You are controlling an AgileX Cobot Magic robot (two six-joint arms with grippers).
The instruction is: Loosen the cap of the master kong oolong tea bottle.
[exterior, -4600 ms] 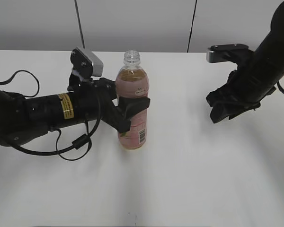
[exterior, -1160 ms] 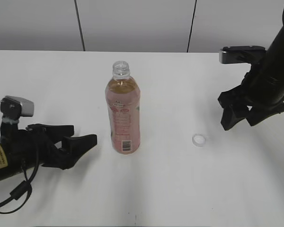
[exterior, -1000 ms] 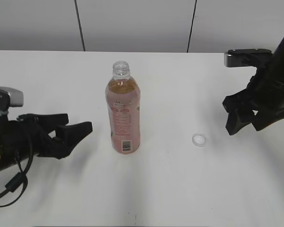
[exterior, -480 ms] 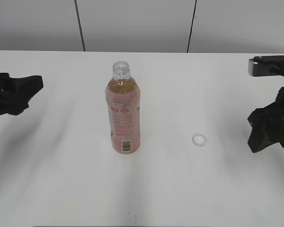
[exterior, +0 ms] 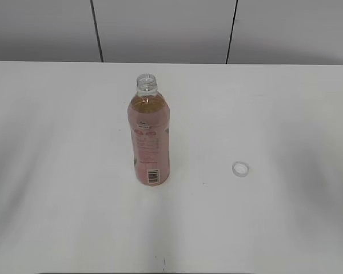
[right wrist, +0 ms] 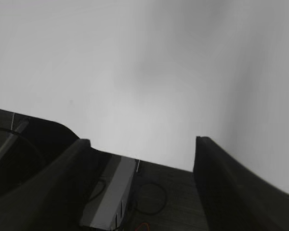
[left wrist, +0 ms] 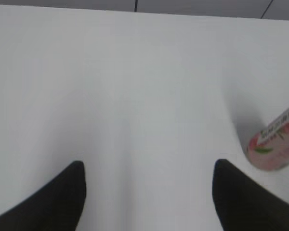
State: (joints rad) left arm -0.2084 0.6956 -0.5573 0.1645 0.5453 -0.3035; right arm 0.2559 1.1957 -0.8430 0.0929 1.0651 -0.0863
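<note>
Master kong oolong tea bottle (exterior: pixel 148 139) stands uncapped mid-table, its cap (exterior: pixel 240 168) lying well apart; I'd grip the slick, squashy, near-full body at the label, both my left gripper (left wrist: pixel 147 192) and right gripper (right wrist: pixel 139 159) gaping empty.

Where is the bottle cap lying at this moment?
In the exterior view the cap lies on the white table, right of the open bottle and apart from it.

A white table (exterior: pixel 263 228) fills most of the exterior frame. A grey panelled wall (exterior: pixel 166 28), split by two dark seams, is seen along the top. In the right wrist view, cables (right wrist: pixel 151 199) are seen on dark floor at the bottom.
</note>
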